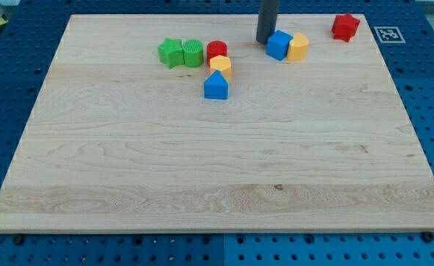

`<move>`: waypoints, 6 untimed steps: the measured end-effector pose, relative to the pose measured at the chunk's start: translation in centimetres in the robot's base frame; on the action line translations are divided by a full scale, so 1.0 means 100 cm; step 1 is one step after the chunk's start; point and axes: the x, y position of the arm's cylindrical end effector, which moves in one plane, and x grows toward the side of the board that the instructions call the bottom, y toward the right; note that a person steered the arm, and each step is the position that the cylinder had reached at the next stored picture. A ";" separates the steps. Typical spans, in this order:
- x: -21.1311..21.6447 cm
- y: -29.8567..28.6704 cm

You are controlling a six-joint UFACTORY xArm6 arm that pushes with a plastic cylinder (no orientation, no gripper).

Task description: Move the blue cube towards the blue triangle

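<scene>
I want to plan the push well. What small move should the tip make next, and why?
Probably my tip should push the blue cube toward the view's right. It now stands at the cube's left, while the blue triangle lies to the lower left. The yellow block touches the cube's right side, so space is tight.

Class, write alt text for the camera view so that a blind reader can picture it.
My tip rests at the left edge of the blue cube, which touches a yellow block near the wooden board's top. Further left, the blue triangle sits below yellow, red and two green blocks; a red star-like block lies top right.
</scene>
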 end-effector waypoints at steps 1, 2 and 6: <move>0.014 0.011; 0.014 0.011; 0.022 0.012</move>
